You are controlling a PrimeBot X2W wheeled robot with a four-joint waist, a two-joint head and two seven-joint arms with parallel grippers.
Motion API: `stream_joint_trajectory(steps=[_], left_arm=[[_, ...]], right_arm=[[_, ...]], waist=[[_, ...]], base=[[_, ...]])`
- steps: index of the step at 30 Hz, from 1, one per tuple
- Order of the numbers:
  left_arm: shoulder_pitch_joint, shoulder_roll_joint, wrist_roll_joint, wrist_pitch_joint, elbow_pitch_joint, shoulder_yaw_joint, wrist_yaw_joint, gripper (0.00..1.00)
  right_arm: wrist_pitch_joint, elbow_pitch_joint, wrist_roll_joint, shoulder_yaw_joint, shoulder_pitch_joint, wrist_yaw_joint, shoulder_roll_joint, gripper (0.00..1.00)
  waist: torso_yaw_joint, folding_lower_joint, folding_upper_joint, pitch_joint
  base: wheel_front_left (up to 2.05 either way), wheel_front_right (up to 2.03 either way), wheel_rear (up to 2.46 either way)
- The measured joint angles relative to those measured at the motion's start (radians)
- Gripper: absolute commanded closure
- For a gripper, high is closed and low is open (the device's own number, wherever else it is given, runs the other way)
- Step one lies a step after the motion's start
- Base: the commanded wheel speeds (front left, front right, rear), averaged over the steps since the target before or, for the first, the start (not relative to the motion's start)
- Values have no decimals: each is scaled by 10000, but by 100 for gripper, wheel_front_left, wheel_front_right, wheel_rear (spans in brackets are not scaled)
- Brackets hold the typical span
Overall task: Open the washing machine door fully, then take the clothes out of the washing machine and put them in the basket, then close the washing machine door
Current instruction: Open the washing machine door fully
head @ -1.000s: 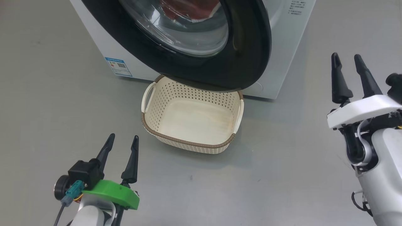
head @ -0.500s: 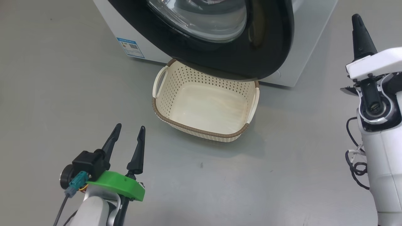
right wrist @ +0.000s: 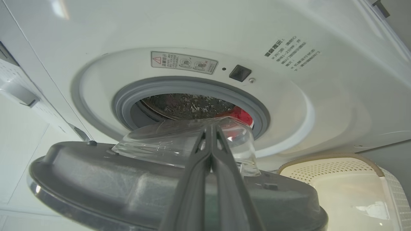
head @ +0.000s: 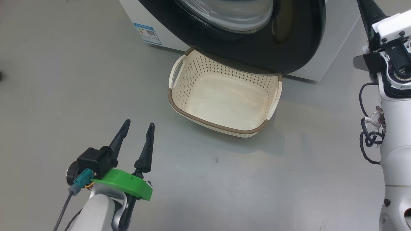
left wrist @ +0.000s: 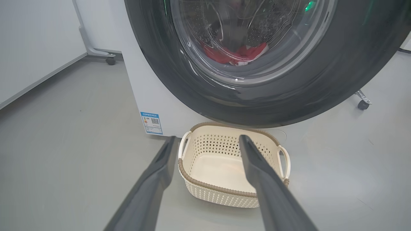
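The washing machine [right wrist: 192, 32] stands with its door [head: 289, 48] swung partly out, the black rim hanging over the far edge of the basket [head: 218, 125]. The cream basket sits empty on the floor. Red clothes [left wrist: 237, 56] lie in the drum, seen through the door glass and past the grey gasket [right wrist: 239, 114]. My left gripper [head: 138, 125] hovers open over the floor, left of and nearer than the basket. My right gripper [right wrist: 210, 128] is shut on nothing; it points over the door's grey inner side at the glass bowl [right wrist: 160, 144] and the drum opening.
Grey floor spreads all around the basket. A blue sticker [head: 147, 33] marks the machine's lower front corner. Caster feet of stands [left wrist: 110, 61] [left wrist: 362, 104] show behind the machine on either side, and a white wall [left wrist: 32, 48] runs along the left.
My right gripper has shut and moved forward toward the machine. The head camera has shifted, so the whole scene slid right in that view. The left gripper stays open.
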Motion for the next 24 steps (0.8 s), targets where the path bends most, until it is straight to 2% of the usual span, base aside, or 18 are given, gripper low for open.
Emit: stream_joint_trajectory(steps=[10,24], left_arm=[[-33,-6,-104,0,75,-63,-2,0],[-62,-8,-105,2,169,-104,-2,0]], right_arm=[[1124,736,671,-33,-580,-330,38,100],[2272,1417,1321,-17,-814,-500,117,100]], waist=[[158,0,0,50],[235,0,0,40]], base=[[0,0,0],[0,0,0]])
